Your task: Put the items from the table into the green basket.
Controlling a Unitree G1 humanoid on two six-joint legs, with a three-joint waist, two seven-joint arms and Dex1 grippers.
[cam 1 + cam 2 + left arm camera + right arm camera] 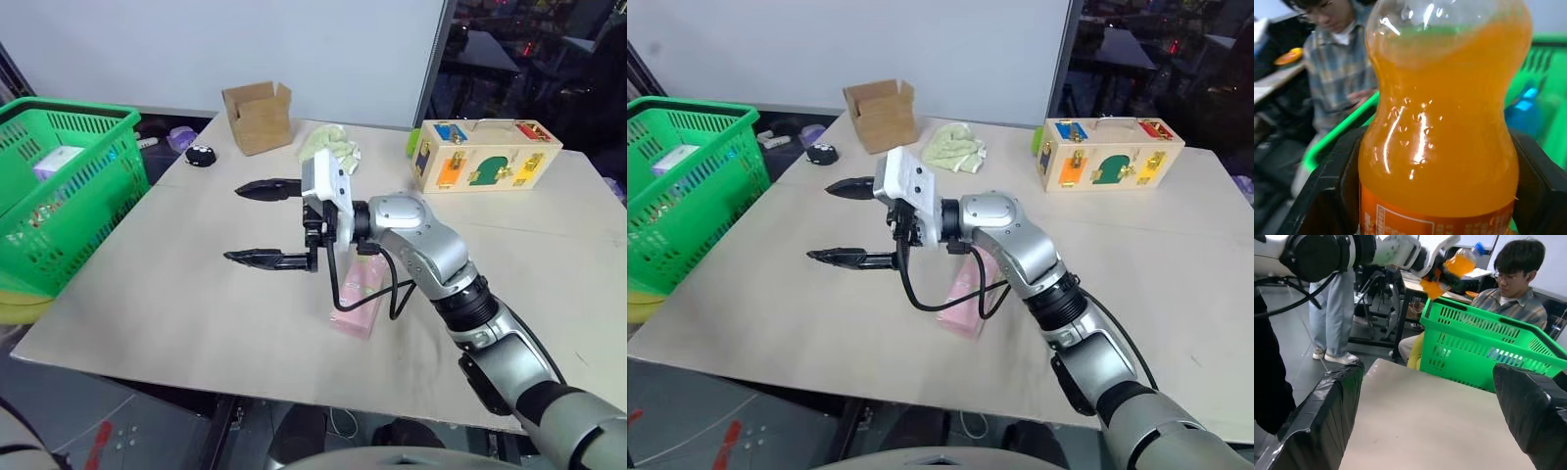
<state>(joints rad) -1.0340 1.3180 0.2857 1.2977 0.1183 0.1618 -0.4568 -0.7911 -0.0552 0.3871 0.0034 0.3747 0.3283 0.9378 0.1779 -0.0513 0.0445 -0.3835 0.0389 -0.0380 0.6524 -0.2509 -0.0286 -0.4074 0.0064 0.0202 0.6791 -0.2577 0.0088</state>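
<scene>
Lab: bare table (196, 294), seated onlooker (1515, 271)

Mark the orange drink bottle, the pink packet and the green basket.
orange drink bottle (1440, 127): left wrist view, its body.
pink packet (359, 305): left eye view, its near half.
green basket (69, 110): left eye view, its rim.

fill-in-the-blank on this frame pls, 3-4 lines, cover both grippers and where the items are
1. The left gripper is shut on the bottle of ____ drink.
2. The bottle is held above the rim of the ____ basket.
3. The right gripper hangs over the table with its fingers ____.
4. The pink packet lies flat on the ____.

Missing words: orange; green; open; table
</scene>
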